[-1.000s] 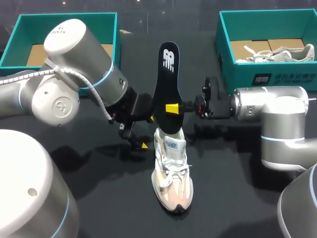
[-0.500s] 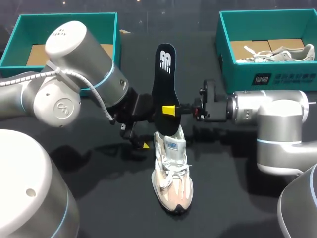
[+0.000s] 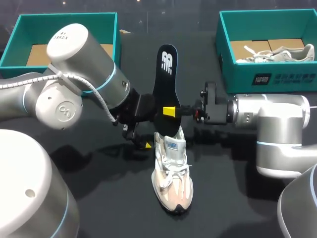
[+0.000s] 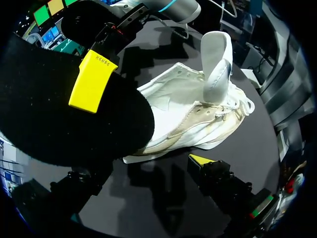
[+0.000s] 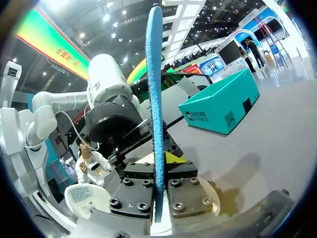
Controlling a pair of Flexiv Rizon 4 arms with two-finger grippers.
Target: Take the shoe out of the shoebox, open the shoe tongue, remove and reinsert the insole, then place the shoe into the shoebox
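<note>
Insole (image 3: 166,89) held upright over the shoe (image 3: 172,168) by the right claw (image 3: 169,111).

The black insole stood on end, its lower tip at the shoe's heel opening and its printed upper end pointing toward the worktop's far edge. In the right wrist view it showed edge-on, pinched between the right claw (image 5: 157,173), which was clamped on its lower half from both faces. The pale shoe sat on its sole near the middle of the worktop (image 3: 109,198), toe toward the near edge and tongue raised. The left claw (image 3: 146,133) was just beside the shoe's heel on the left, its fingers spread apart, one yellow tip low near the worktop. A teal shoebox (image 3: 64,20) stood at the far left corner. A second shoebox (image 3: 247,74) at the far right corner held a second shoe (image 3: 280,53).
</note>
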